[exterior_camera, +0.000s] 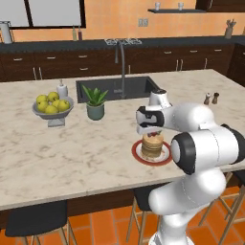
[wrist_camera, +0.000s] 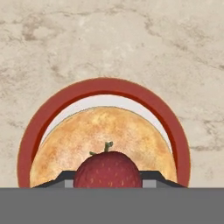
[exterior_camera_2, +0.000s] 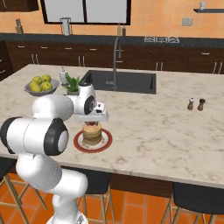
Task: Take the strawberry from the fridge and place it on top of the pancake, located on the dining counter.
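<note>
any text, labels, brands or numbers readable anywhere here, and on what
None can be read in any view.
The plate under the pancake has a plain red rim, with no lettering.
The strawberry in the gripper bears no mark.
The bottles on the back counter and the shakers on the dining counter are too small to show any label.

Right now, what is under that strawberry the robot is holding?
The strawberry, pinched in the gripper, hangs directly over the pancake stack on its red-rimmed plate. The berry covers part of the top pancake, so whether it already touches cannot be told.
</note>
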